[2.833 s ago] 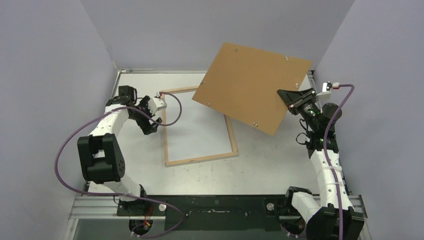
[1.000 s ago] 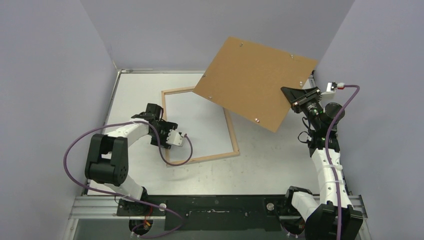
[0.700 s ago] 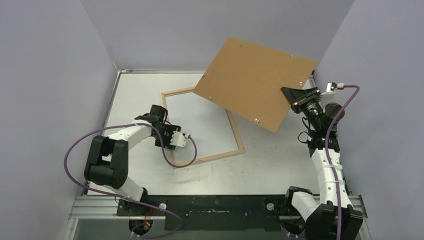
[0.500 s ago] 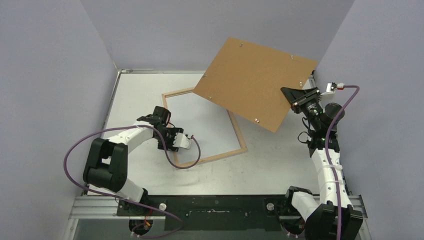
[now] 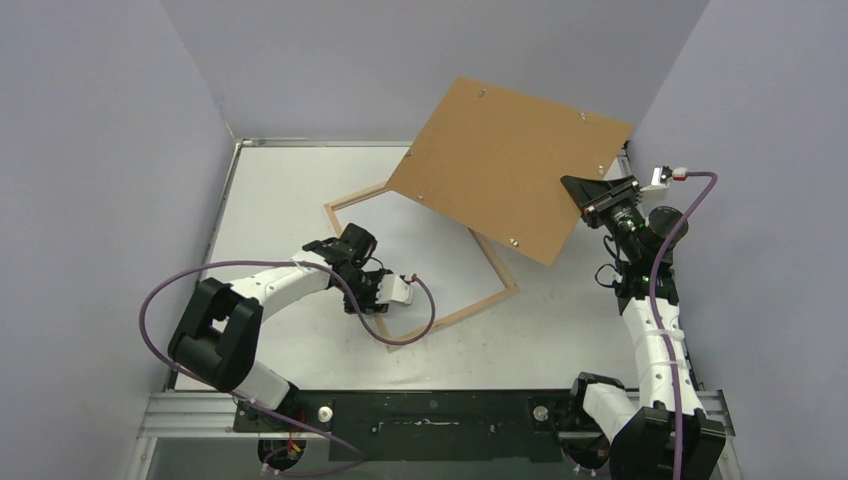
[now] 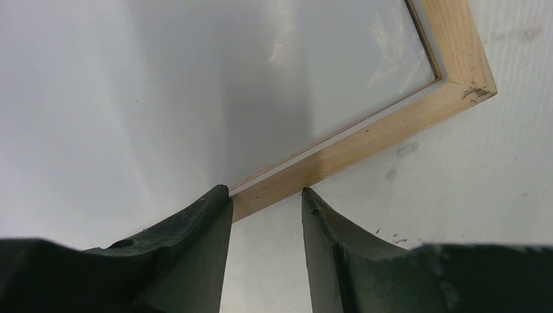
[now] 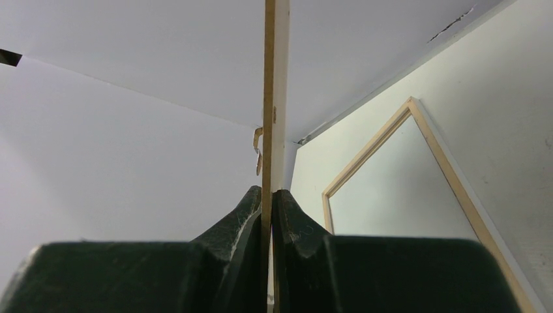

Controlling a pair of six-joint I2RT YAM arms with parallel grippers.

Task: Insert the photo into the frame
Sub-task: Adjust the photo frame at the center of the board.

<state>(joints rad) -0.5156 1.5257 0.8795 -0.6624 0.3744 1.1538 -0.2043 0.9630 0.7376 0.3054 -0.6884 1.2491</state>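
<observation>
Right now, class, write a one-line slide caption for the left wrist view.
Open left gripper poised over one bar of the pale wooden frame lying on the table.

The pale worktop (image 5: 270, 190) carries the frame (image 5: 470, 310) lying flat and askew. One wooden bar runs out between the left pincer's (image 6: 264, 192) tips, its corner ahead, rightward.

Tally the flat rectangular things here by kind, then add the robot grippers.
Pale natural-wood rectangular frame: 1
Brown fibreboard rectangular panel: 1
White rectangular sheet inside the frame: 1
Black two-finger grippers: 2, left gripper and right gripper
Total: 5
</observation>
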